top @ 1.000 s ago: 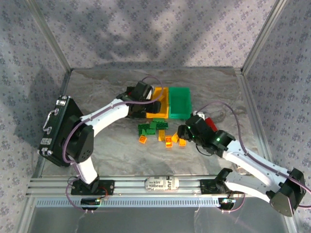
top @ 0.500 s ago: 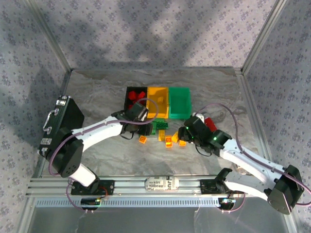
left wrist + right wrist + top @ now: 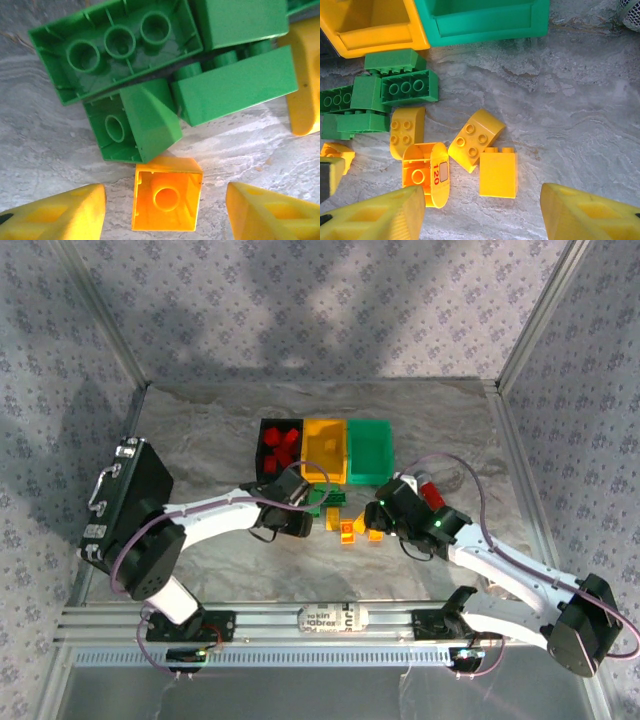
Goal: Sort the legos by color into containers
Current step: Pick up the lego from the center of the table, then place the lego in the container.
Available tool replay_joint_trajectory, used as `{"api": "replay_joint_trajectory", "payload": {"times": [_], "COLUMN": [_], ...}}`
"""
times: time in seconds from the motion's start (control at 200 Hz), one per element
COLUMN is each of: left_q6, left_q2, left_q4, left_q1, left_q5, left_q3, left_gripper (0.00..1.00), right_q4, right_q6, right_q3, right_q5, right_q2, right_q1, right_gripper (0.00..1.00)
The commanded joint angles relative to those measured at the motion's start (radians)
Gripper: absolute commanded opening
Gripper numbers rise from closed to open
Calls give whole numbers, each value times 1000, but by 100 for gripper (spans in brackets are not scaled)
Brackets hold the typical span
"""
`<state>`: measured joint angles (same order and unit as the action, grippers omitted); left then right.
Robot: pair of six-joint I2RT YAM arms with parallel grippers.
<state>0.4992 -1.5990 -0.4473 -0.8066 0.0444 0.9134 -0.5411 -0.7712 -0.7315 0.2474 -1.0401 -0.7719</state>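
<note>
Left gripper [image 3: 165, 214]: held open low over the marbled table [image 3: 200, 430]; a gap is seen between each yellow finger [image 3: 65, 215] and the small orange-yellow brick [image 3: 166, 200] lying upside down between them; nothing is grasped.
Right gripper [image 3: 482, 205]: spread wide above the yellow legos [image 3: 476, 140]; nothing is gripped.
Green legos [image 3: 115, 47]: bunched on the table just beyond the orange-yellow brick, several turned underside up.
Containers: black bin [image 3: 263, 445], yellow-orange bin [image 3: 325, 455] and green bin [image 3: 370, 452] are set side by side just behind the loose legos.
Red legos [image 3: 283, 445]: lying inside the black bin.
Black case [image 3: 128, 510]: placed at the table's left edge.
</note>
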Motion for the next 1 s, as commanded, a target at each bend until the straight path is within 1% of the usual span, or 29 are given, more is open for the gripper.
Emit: {"api": "replay_joint_trajectory", "payload": {"times": [0.0, 0.1, 0.25, 0.35, 0.495, 0.585, 0.675, 0.825, 0.994], "left_q6": [22, 29, 23, 12, -8, -45, -96, -151, -169], "left_q2": [-32, -36, -11, 19, 31, 15, -35, -152, -283], "left_q4": [3, 15, -30, -35, -43, -66, -117, -166, -198], "left_q1": [-11, -19, -31, -35, -34, -35, -26, 14, 67], "left_q5": [-8, -7, 24, 35, 47, 55, 63, 54, 34], "left_q3": [-10, -13, 27, 51, 110, 194, 320, 505, 675], "left_gripper": [62, 58, 38, 33, 32, 32, 32, 32, 33], "right_q4": [-3, -2, 0, 8, 26, 22, 17, 4, -18], "right_q6": [-16, -16, -18, -25, -30, -28, -26, -35, -47], "right_q3": [9, 11, 15, 27, 40, 34, 28, 28, 39], "right_q5": [12, 12, 15, 15, 7, 6, 5, 9, 20], "right_q2": [2, 2, 3, 6, 5, 5, 8, 35, 84], "right_q1": [2, 3, 5, 6, 6, 6, 6, 0, -7], "right_gripper": [64, 64, 64, 64, 63, 63, 63, 63, 63]}}
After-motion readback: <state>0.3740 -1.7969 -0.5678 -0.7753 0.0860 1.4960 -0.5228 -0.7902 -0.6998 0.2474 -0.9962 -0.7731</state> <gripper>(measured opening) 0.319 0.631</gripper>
